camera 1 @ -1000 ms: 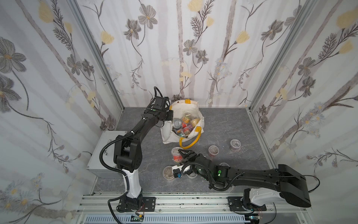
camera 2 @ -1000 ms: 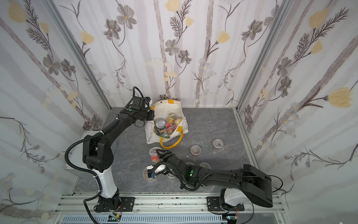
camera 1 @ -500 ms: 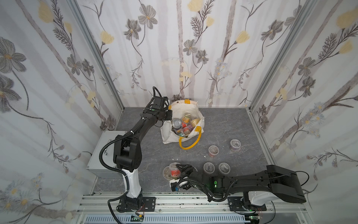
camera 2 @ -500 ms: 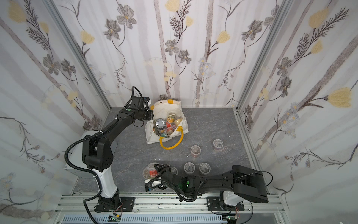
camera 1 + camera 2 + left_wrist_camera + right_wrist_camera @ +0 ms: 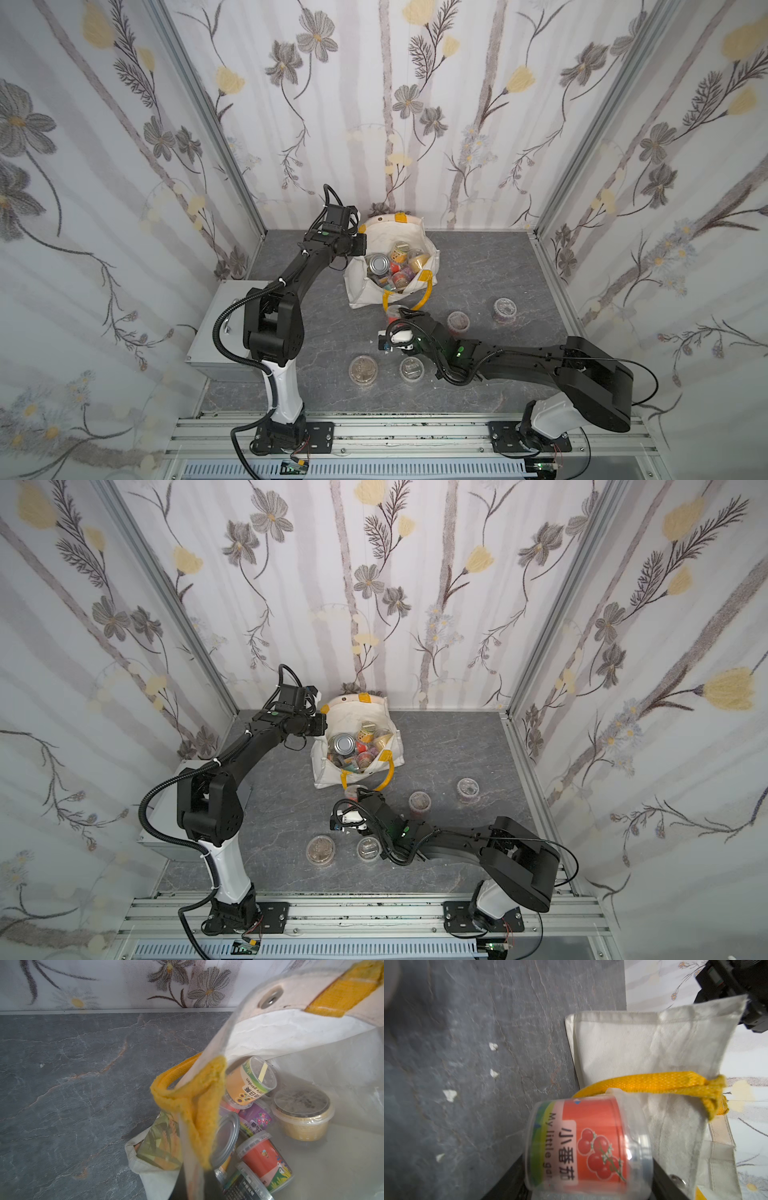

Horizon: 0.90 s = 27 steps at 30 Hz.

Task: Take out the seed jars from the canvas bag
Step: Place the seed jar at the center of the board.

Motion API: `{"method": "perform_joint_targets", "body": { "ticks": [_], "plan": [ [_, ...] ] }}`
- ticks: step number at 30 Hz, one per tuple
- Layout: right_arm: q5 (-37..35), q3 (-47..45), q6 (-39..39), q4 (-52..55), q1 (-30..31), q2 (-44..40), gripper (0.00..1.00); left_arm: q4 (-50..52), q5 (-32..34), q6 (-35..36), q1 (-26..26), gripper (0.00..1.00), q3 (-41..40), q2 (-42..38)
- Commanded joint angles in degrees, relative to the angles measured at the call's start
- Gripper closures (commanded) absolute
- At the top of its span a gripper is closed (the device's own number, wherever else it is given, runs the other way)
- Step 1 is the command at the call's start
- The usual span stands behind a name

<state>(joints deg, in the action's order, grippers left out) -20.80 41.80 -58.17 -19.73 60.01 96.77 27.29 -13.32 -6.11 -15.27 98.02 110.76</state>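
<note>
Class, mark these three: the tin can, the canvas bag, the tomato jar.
tin can [image 5: 379, 263]: a top view, on its silver lid.
canvas bag [image 5: 358, 289]: a top view, on its outer cloth side.
tomato jar [image 5: 591, 1142]: right wrist view, on its red label.

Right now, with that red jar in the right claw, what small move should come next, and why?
Probably put the red jar into the bag beside the jars already in: the right gripper is shut on it just outside the canvas bag, which holds more.

"My little" on red-labelled seed jar [image 5: 581, 1142]
</note>
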Motion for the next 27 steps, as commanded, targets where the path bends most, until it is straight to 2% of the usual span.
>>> {"method": "perform_joint_targets", "body": {
  "ticks": [1, 5, 11, 15, 18, 24, 27],
  "plan": [
    [8.47, -0.22, -11.13, -1.12, -3.6, 1.37, 0.41, -1.71, 1.63, 0.05, 0.41, 1.0, 1.01, 0.67],
    [17.71, -0.67, -16.59, -2.44, -9.1, 2.48, 0.41, -1.82, 0.77, -1.18, 0.5, 1.0, 1.64, 1.55],
    [20.35, 0.13, -19.43, -9.47, -9.32, 8.37, 0.4, -2.64, 0.32, -1.97, 0.5, 1.0, 1.99, 2.17],
    [19.77, 0.47, -21.98, -14.99, -8.77, 12.58, 0.38, -2.36, -0.08, -2.25, 0.51, 1.0, 2.44, 2.36],
    [18.25, 0.47, -22.86, -18.64, -8.73, 14.24, 0.3, -2.07, 0.05, -2.17, 0.5, 1.0, 2.44, 2.44],
    [18.69, -1.42, -23.63, -16.94, -9.42, 12.6, 0.22, -1.91, 0.32, -1.9, 0.5, 1.0, 2.27, 2.55],
    [18.61, -3.18, -23.56, -15.9, -9.89, 10.92, 0.21, -1.98, 0.34, -1.93, 0.54, 1.0, 2.27, 2.71]
  ]
}}
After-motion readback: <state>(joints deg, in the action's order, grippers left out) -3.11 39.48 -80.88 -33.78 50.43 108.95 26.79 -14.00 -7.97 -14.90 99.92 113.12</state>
